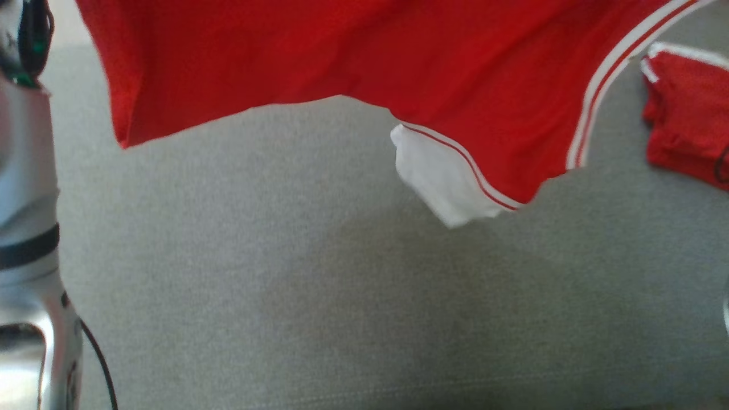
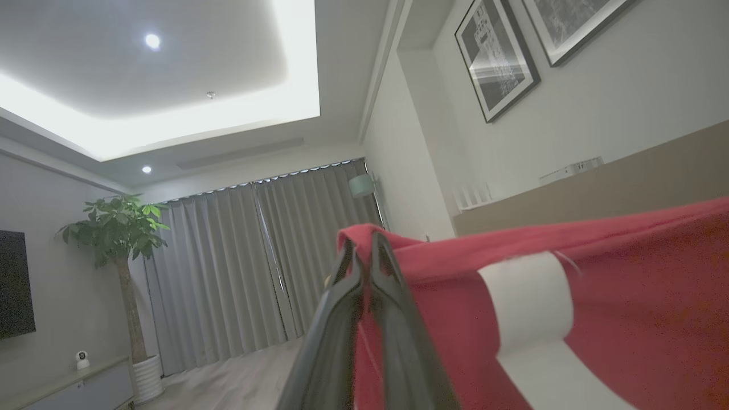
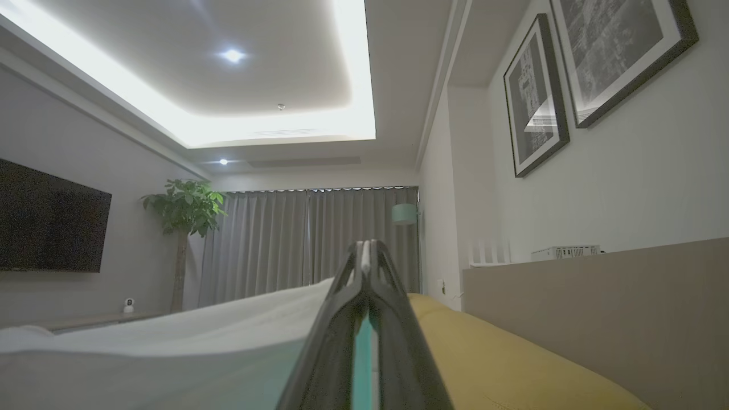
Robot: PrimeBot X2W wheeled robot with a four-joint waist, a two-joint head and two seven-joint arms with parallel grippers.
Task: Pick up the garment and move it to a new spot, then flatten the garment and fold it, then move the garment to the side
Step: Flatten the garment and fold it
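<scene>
The garment is red with white striped trim and a white inner patch. It hangs in the air across the top of the head view, above the grey surface. In the left wrist view my left gripper is shut on the garment's red upper edge, and the cloth stretches away to the right with a white band on it. My pale left forearm rises along the left edge of the head view. My right gripper is shut, pointing up, with the garment's white part between its fingers.
A second red piece with white trim lies crumpled on the grey surface at the right edge. The right wrist view shows the garment's white part, a yellow cushion and a brown headboard. A potted plant and curtains stand beyond.
</scene>
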